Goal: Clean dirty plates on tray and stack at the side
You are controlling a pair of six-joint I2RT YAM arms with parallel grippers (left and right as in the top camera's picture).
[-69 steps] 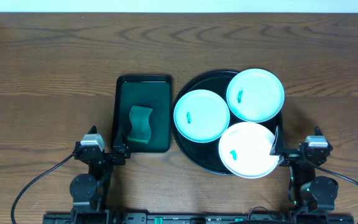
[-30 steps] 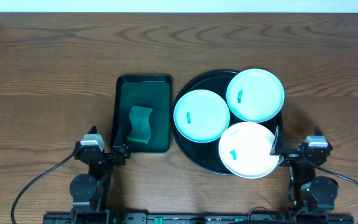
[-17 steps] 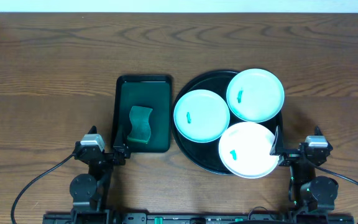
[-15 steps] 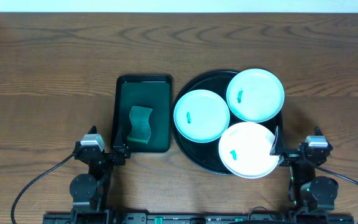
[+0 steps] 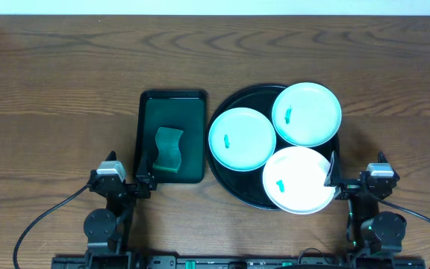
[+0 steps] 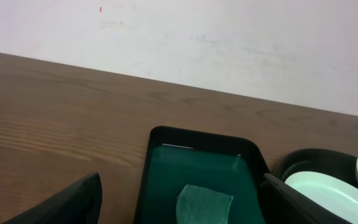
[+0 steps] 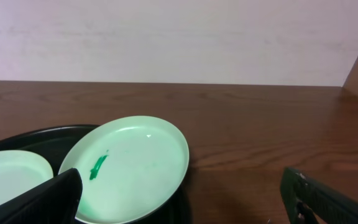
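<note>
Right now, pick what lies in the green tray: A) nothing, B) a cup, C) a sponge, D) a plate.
C: a sponge lies in the green tray, while the plates all sit on the black tray.

Overhead, three plates point(image 5: 242, 139) cover most of the black tray point(image 5: 230, 183); only rim and slivers show. The left wrist view's bottom edge cuts off the sponge point(image 6: 205, 204), the green tray point(image 6: 197, 165) left of the black tray, and the left fingers point(image 6: 67, 202). The right fingers point(image 7: 42, 199) are likewise cropped, hiding part of a plate.
</note>
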